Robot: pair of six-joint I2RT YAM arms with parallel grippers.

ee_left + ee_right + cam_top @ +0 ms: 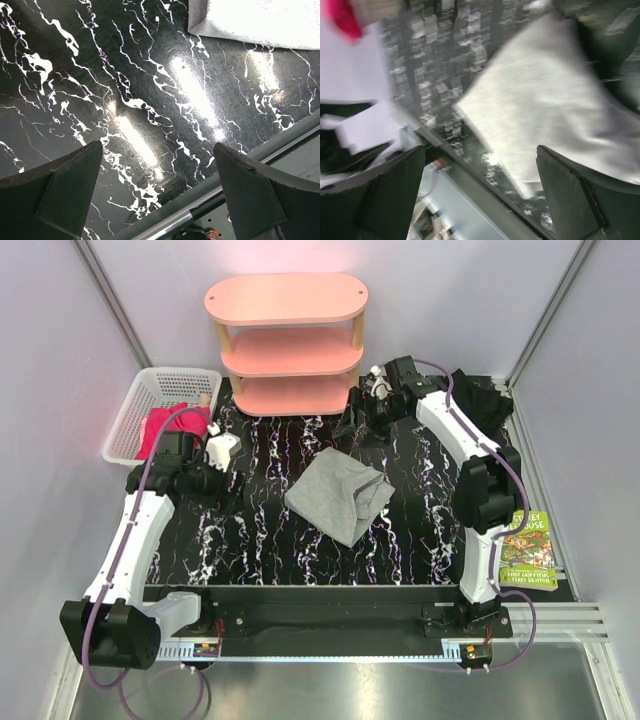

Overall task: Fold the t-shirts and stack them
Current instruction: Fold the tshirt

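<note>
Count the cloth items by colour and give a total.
Mid-grey folded t-shirt on the black marbled table: 1
Magenta-pink cloth bundle in the white plastic basket: 1
Black cloth bundle at the far right corner: 1
Total: 3

Grey t-shirt, black white-veined table

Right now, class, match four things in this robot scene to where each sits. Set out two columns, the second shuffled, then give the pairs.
Things:
1 grey t-shirt
2 magenta cloth
3 green book
4 pink shelf

Places:
A at the back, by the wall
B in the white basket
C middle of the black marble table
D far right side, towards the front

Pairs: 1-C, 2-B, 3-D, 4-A
</note>
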